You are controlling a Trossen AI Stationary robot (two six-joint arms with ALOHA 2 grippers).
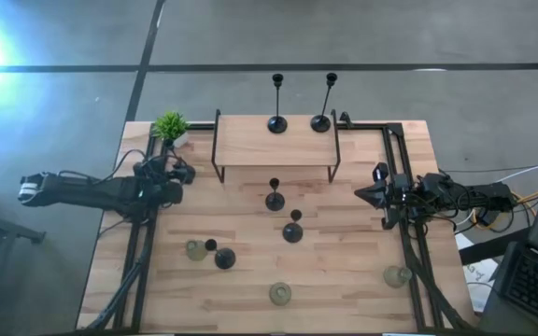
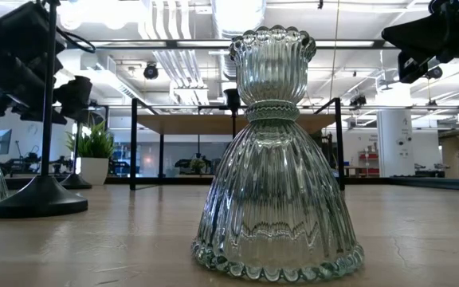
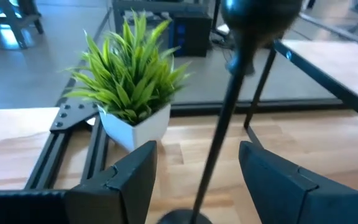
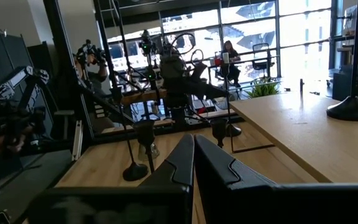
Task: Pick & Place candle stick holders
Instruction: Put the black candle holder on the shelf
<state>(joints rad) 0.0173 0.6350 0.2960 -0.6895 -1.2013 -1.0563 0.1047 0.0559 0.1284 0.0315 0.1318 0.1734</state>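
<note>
A black candle stick holder stands upright by its base (image 3: 178,218) on the table's far left. Its thin stem (image 3: 224,121) rises between the fingers of my open left gripper (image 3: 197,155), touching neither, and its cup top (image 3: 260,15) is above them. In the high view this gripper (image 1: 186,174) is just in front of the potted plant (image 1: 170,126). Two more black holders (image 1: 277,121) (image 1: 321,121) stand on the wooden riser (image 1: 250,145). Others, black (image 1: 275,198) and glass (image 1: 280,294), stand on the table. My right gripper (image 1: 361,193) waits shut at the right.
The white-potted plant (image 3: 132,81) stands close behind the left gripper. Black frame rails (image 1: 138,252) (image 1: 414,252) run along both table sides. A large glass holder (image 2: 277,159) stands near the front edge, and a black one (image 2: 38,199) to its left.
</note>
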